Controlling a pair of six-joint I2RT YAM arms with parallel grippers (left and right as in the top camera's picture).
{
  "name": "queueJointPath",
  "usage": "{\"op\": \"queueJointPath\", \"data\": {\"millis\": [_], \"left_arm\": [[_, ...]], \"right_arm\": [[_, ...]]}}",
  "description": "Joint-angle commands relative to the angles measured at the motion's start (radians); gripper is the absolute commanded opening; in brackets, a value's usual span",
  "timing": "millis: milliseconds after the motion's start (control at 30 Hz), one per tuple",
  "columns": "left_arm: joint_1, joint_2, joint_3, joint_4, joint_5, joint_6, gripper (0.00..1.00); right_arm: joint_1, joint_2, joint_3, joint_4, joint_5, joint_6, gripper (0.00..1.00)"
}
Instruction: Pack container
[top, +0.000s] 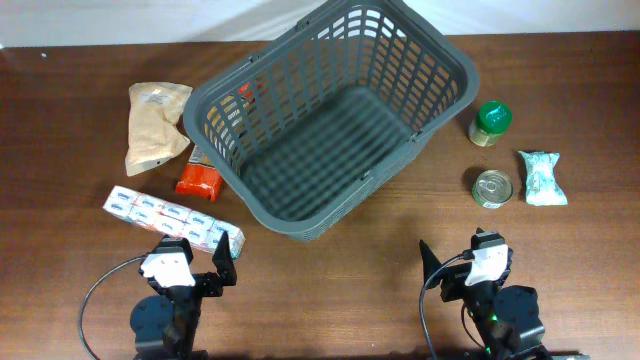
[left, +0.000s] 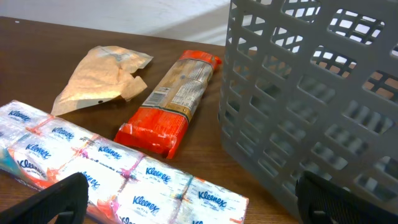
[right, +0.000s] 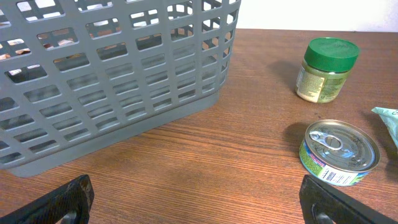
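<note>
container (top: 320, 150) ahead of both wide-spread jaws, untouched, apparently empty

Wooden table (top: 330, 290) — basket (top: 330, 150), tissues (top: 170, 218), pouch (top: 155, 125), jar (top: 491, 122), tin (top: 492, 187)

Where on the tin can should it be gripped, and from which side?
Probably best to grip the can across its round side wall, coming down from above with the open right gripper. It stands upright, lid up, squat, and nothing touches it: the jar stands apart behind it.
</note>
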Motion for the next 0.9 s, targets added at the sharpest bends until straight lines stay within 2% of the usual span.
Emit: {"op": "queueJointPath", "data": {"millis": [0, 700, 767, 867], "left_arm": [[-0.004, -0.011, -0.011, 0.003, -0.007, -0.012, 0.99], [-0.004, -0.011, -0.011, 0.003, -0.007, -0.012, 0.99], [-0.004, -0.011, -0.011, 0.003, -0.006, -0.012, 0.99], [-0.004, -0.011, -0.011, 0.003, -0.002, -0.013, 0.99]], "right_arm": [[0.006, -0.011, -0.006, -0.001, 0.013, -0.008, 0.99], [0.006, -0.011, -0.006, 0.007, 0.002, 0.005, 0.99], [0.006, -0.011, -0.006, 0.024, -0.034, 0.145, 0.99], [0.006, -0.011, -0.006, 0.023, -0.170, 0.507, 0.99]]}}
